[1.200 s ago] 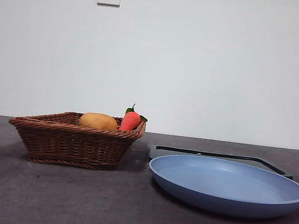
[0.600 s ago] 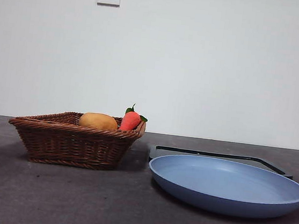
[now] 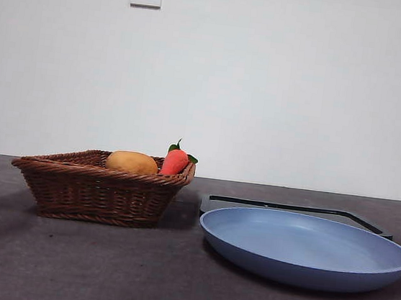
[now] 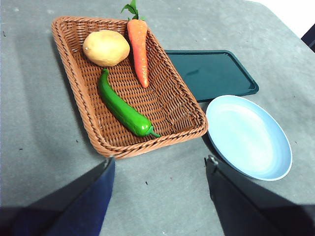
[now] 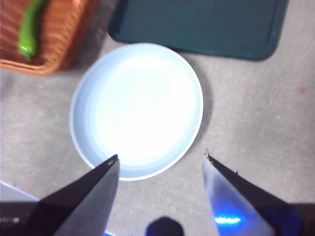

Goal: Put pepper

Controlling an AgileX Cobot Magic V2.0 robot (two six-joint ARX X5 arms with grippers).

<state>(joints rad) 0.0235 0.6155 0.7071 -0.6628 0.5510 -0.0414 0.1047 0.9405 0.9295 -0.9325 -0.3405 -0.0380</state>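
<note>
In the front view, going left to right, the basket (image 3: 102,186) is sitting at about nine o'clock on the table (image 3: 170,291) and the blue plate (image 3: 305,249) at about four o'clock, with the dark tray (image 3: 288,208) lying just behind the plate. Only the potato (image 3: 132,162) and the carrot (image 3: 174,161) are showing over the basket's rim here.

The pepper (image 4: 123,108) is lying inside the basket, seen from the left wrist view, slanting across the woven floor with its stem end pointing toward five o'clock, near the potato and beside the carrot, touching neither gripper.

The left gripper (image 4: 160,167) is hanging above the table short of the basket, jaws spread wide and holding nothing. The right gripper (image 5: 160,164) is hovering short of the plate, jaws likewise apart and empty.

The task is judged to be at its very start: the reach for the pepper is not yet made. The next move is calling for a descent into the basket and a pinch across the pepper's middle, clear of the carrot.

Against the earlier front pictures, nothing on the table is differing; only a small dark speck is showing at the upper right edge.
</note>
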